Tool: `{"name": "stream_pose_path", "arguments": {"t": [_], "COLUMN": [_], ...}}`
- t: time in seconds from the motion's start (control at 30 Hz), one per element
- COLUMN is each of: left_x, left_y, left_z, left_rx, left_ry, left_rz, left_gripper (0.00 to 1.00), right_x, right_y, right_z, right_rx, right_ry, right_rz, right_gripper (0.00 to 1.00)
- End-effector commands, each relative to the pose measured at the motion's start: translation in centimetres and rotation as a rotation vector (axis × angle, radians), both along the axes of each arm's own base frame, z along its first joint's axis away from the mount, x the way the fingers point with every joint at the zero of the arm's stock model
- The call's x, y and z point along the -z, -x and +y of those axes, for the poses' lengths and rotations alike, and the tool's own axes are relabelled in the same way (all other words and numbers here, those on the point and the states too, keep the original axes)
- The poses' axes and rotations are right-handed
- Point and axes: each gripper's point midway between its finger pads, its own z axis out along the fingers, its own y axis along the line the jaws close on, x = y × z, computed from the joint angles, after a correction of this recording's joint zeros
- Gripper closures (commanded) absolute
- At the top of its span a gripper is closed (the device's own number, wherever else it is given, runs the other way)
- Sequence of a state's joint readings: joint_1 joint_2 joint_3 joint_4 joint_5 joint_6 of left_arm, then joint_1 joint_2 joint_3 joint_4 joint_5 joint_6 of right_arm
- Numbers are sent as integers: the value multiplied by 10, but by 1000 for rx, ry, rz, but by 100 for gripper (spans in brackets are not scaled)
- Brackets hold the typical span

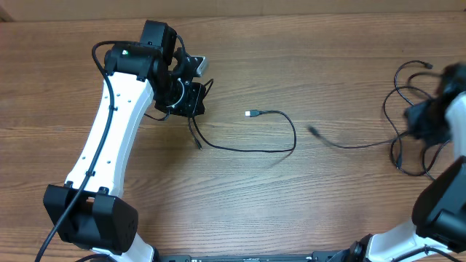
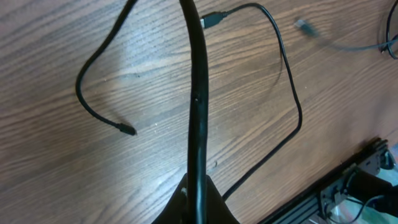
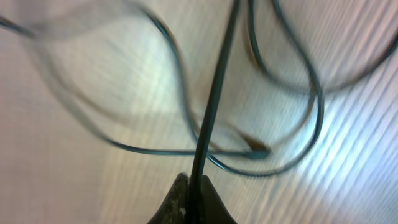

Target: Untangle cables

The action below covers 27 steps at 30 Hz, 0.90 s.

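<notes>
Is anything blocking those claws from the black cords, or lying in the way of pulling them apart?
Nothing visible. The left gripper is shut on the looped cable, the right gripper on the tangle; between them lie only bare table and loose cable ends.

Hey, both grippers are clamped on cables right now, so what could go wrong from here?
1. The right gripper pinches one strand of the tangle, whose loops cross each other. Pulling may tighten a knot rather than free it.
2. The right wrist view is blurred, which suggests fast motion. A jerk could yank that strand out of the grip.
3. The left gripper holds the left cable on a thin section, so it might slip through.
</notes>
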<state>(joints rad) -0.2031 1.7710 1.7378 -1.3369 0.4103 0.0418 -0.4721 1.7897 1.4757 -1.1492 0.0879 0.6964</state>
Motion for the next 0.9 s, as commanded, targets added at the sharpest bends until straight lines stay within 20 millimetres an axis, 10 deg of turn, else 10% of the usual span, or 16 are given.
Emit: {"name": "stream_pose_path", "arguments": {"t": [0.0, 0.1, 0.3, 0.37, 0.5, 0.87], "left_x": [-12, -12, -12, -12, -15, -97], "left_y": [2, 2, 2, 2, -1, -23], "left_z": [0, 0, 0, 0, -5, -107], "left_rx": [-17, -18, -20, -20, -13, 206], "left_ry": [11, 11, 11, 11, 41, 569], "left_rz": [-29, -28, -28, -27, -41, -268], "left_gripper": [96, 96, 96, 96, 96, 93], "right_x": [-72, -113, -127, -124, -127, -117], "right_y": [-18, -22, -13, -10, -44, -56], "right_z": [-39, -73, -107, -105, -49, 134], "right_rx": [-6, 57, 130, 132, -250, -879], "right_ry": [102, 176, 225, 206, 19, -261], "right_rz": [-158, -261, -310, -302, -433, -366], "right_gripper": [96, 96, 96, 74, 27, 16]}}
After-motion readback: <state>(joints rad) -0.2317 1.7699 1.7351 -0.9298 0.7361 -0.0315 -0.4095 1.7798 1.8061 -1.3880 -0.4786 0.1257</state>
